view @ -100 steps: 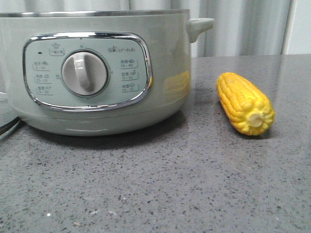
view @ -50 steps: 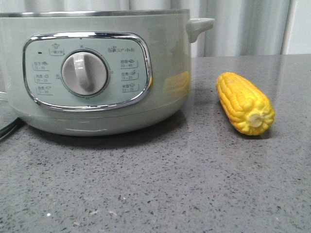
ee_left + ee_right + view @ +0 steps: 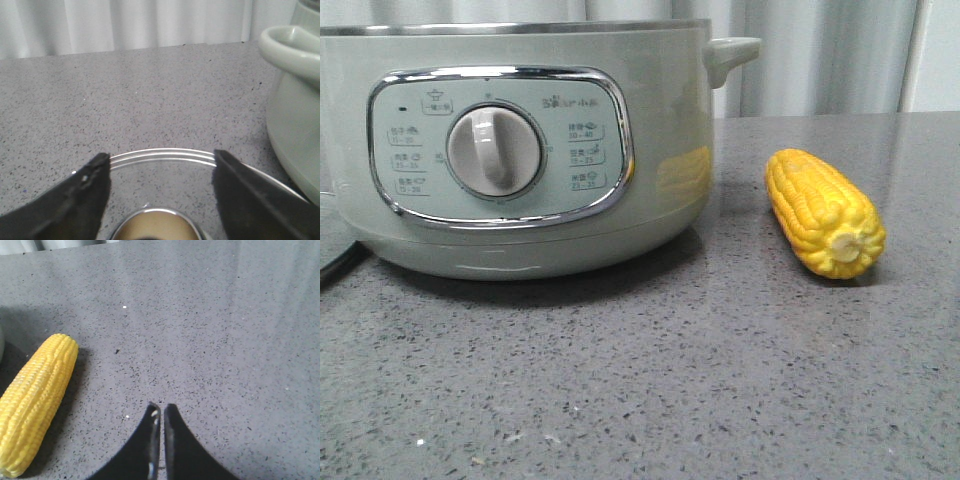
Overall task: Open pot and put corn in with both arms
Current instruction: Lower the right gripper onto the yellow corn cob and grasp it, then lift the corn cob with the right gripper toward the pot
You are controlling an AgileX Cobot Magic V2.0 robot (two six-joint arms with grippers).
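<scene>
Already the pot is sitting without its lid, judging by the bare steel rim; the glass lid is lying beside it, under the left gripper, whose jaws are spreading wide. Corn is lying right of the pot, unobstructed, beside the pressed-together right gripper.

A kitchen-like setup, staged rather than lived in. A speckled grey stone desk carries an electric cooker, with plain white curtains behind.
</scene>
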